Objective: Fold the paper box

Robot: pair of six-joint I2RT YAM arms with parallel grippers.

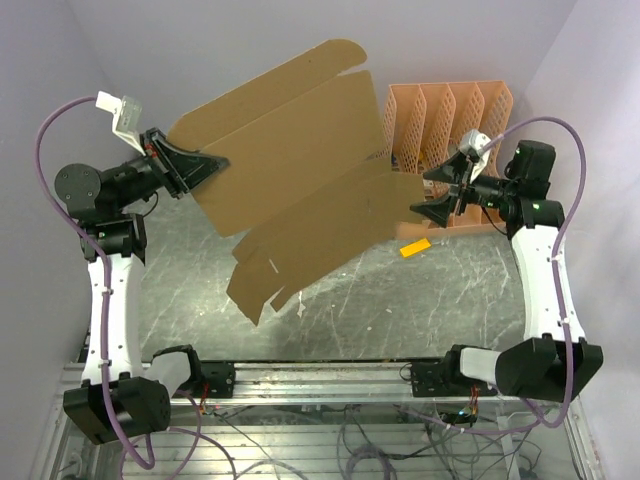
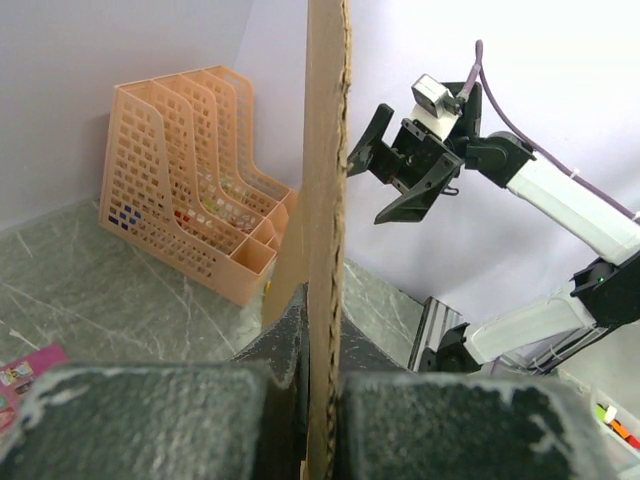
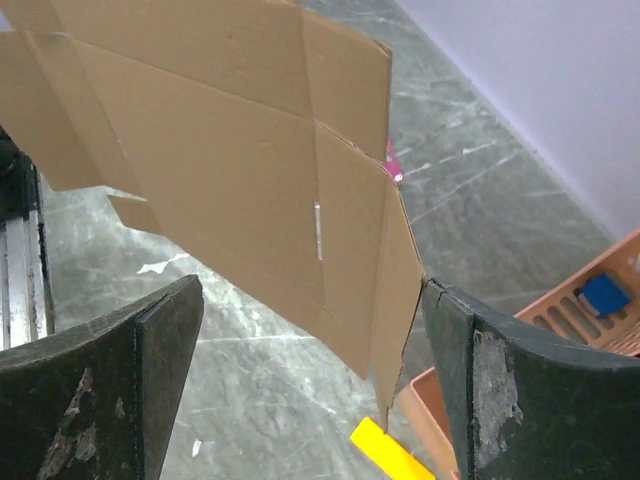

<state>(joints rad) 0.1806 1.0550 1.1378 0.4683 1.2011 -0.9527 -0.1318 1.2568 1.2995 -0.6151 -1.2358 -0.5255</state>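
the left hand [image 1: 212, 163] is clamped shut on the left edge of the paper box [image 1: 300, 170]. its wrist view shows the cardboard edge-on, pinched between the two fingers. the right hand [image 1: 432, 193] stands wide open at the opposite end, gripping nothing. the sheet's right corner reaches in between its spread fingers and lies close against one of them, though i cannot tell whether it touches.

the paper box hangs in the air, tilted, above the worktop [image 1: 400, 300], carried by the left hand alone. it stretches from that hand across to the right one, in front of the orange file rack [image 1: 445, 115] at the back right. a small yellow piece [image 1: 414, 248] lies on the worktop below the right end, and a pink card [image 2: 25, 370] sits off to one side.

as for progress, i judge the folding hardly begun. the cardboard is one flat sheet, its creases, slots and flaps all visible — none is turned up or tucked in. raising the walls, bending the flaps and locking the tabs are all left to do.
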